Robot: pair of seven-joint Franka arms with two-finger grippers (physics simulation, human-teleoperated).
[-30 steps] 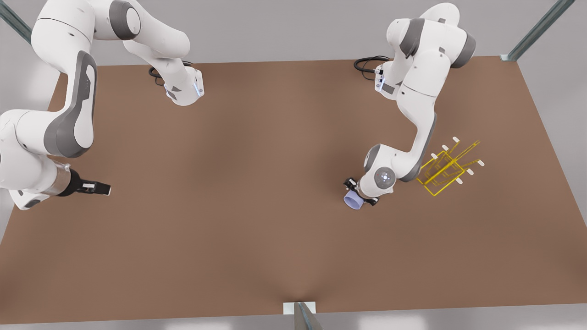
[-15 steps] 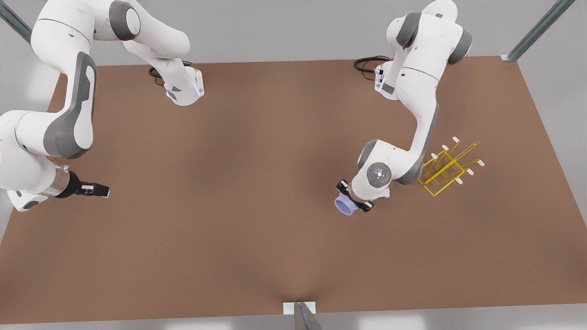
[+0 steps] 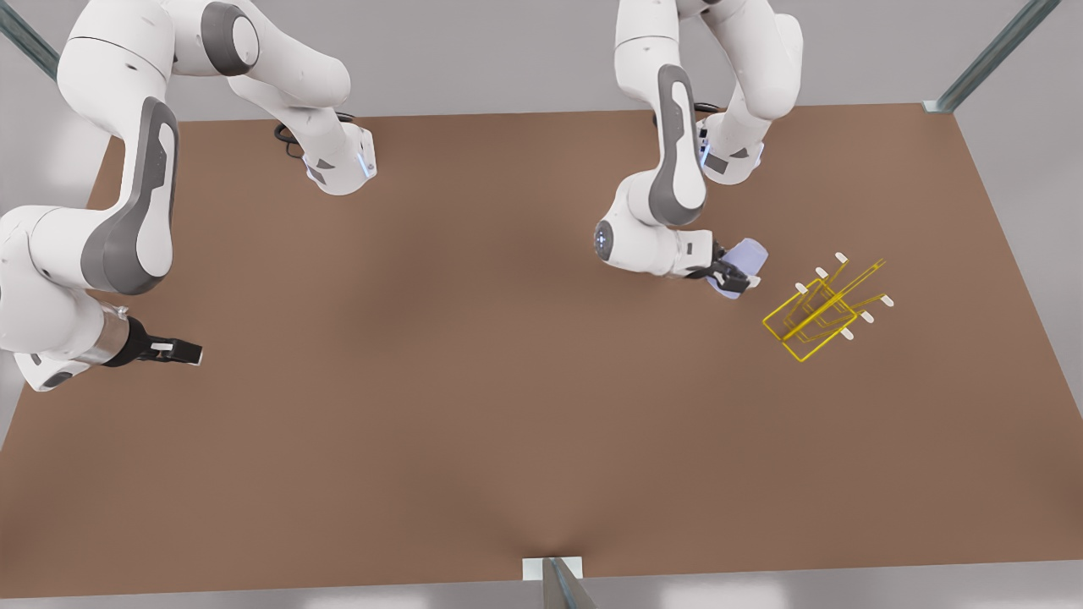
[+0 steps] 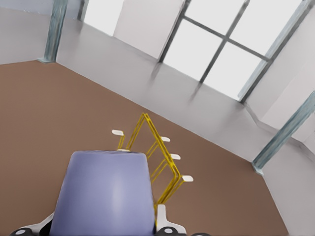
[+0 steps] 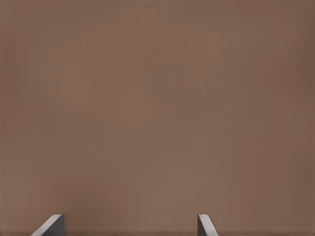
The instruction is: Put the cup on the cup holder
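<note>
L gripper (image 3: 734, 275) pinches cup (image 3: 744, 258) near cup holder (image 3: 825, 309); R gripper (image 3: 182, 349) spread, waits over table (image 3: 474, 381).

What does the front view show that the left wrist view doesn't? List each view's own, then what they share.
Front view alone: the right gripper waiting over the table at the front view's left, both arm bases, and the gap between the cup and the cup holder, so the cup is not yet on a prong.

Left wrist view alone: windows beyond the table's edge, and the cup's flat closed base pointing toward the rack.

Both: the lavender cup clamped in the left gripper, the yellow white-tipped cup holder just ahead, and the brown table.
</note>
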